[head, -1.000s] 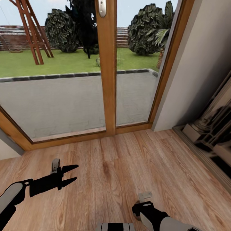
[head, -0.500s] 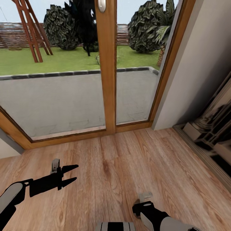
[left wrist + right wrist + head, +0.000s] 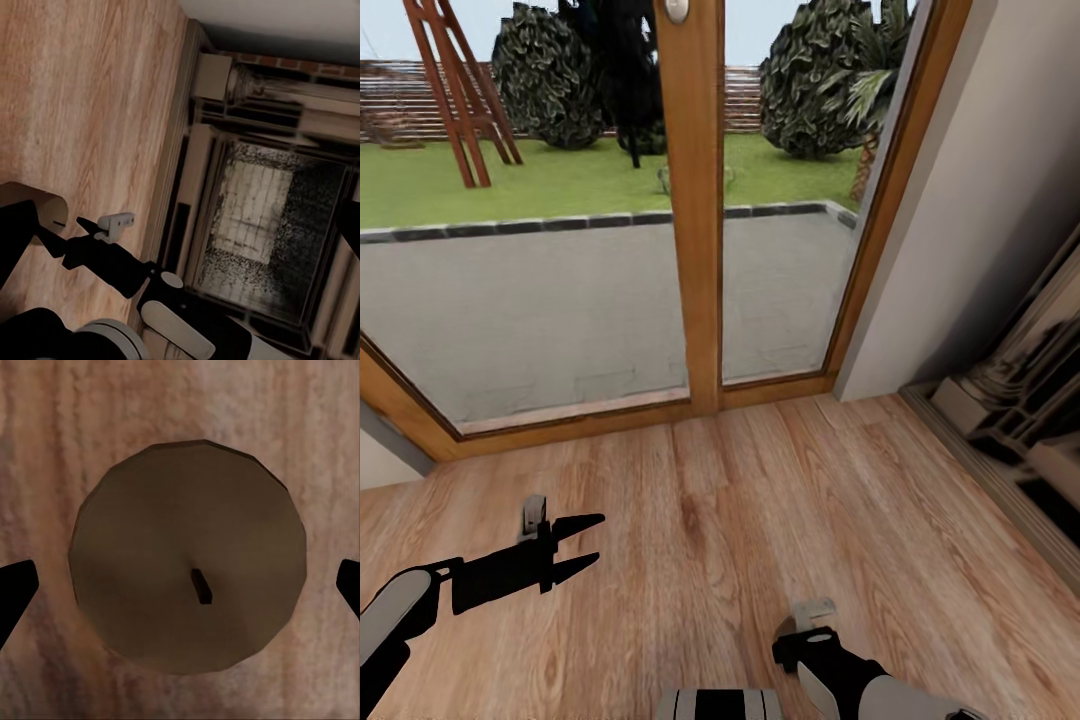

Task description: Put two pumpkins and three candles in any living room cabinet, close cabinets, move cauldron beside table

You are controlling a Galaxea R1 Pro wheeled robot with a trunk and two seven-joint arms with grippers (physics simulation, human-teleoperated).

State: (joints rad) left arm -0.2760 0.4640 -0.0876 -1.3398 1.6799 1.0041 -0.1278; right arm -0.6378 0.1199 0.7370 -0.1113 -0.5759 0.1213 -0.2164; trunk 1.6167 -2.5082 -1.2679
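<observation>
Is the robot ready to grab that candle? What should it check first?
1. Candle lined up under the right claw: ok, it sits between the two fingertips.
2. Right claw open: ok, the fingertips are spread wide and not touching the candle.
3. Candle upright: ok, the wick points up and it stands on the wood floor.
4. Claw low enough to close on it: cannot tell.
5. Left claw out of the way: ok, open, empty and off to the side.
</observation>
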